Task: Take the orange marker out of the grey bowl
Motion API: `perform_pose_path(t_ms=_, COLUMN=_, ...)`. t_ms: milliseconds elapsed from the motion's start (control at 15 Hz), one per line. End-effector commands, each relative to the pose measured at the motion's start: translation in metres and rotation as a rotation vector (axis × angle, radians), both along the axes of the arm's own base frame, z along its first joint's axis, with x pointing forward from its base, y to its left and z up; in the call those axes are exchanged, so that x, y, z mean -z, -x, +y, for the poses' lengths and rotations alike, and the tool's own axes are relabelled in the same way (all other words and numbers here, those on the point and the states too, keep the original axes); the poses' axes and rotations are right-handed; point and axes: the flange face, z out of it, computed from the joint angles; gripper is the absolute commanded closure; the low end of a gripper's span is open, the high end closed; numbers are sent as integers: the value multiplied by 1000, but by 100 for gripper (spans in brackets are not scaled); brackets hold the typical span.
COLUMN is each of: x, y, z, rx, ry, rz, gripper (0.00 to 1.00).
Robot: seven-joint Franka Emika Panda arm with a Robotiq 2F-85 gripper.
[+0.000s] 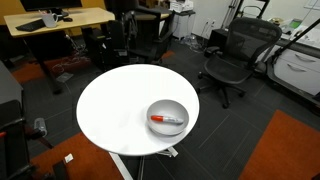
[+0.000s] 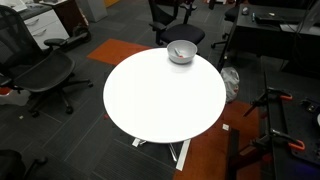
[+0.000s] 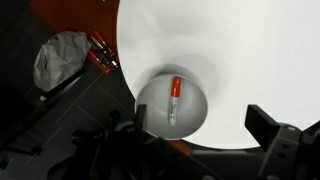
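In the wrist view the gripper (image 3: 190,140) is cut off at the lower edge, its dark fingers spread apart and holding nothing. Beyond them the orange marker (image 3: 175,98) lies inside the grey bowl (image 3: 150,105), near the white round table's (image 3: 250,50) edge. A plastic bag lies beyond the edge.

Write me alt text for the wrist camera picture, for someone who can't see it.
An orange marker lies inside a shiny grey bowl near the edge of a white round table, seen from above. The open gripper shows its dark fingers at the bottom, either side of the bowl.
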Motion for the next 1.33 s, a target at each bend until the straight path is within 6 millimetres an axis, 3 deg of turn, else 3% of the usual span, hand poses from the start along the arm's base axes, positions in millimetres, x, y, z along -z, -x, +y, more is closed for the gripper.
perform_pose_path(t_ms=0, x=20, y=-31, z=-16, rx=15, ry=16, rz=3, gripper=0)
perform_pose_path(t_ms=67, x=28, y=-36, z=-19, rx=18, ry=24, rz=14, gripper=0)
perform_pose_path(t_ms=133, x=21, y=-20, z=-16, rx=18, ry=4, rz=19, gripper=0)
perform_pose_path(t_ms=267, x=31, y=-23, z=-18, rx=21, ry=5, rz=34, gripper=0)
perform_pose_path(t_ms=733, x=31, y=-25, z=-19, rx=18, ry=0, rz=44, gripper=0)
perform_pose_path(t_ms=1267, x=73, y=-37, z=-43, rx=8, ry=-11, rz=90, gripper=0)
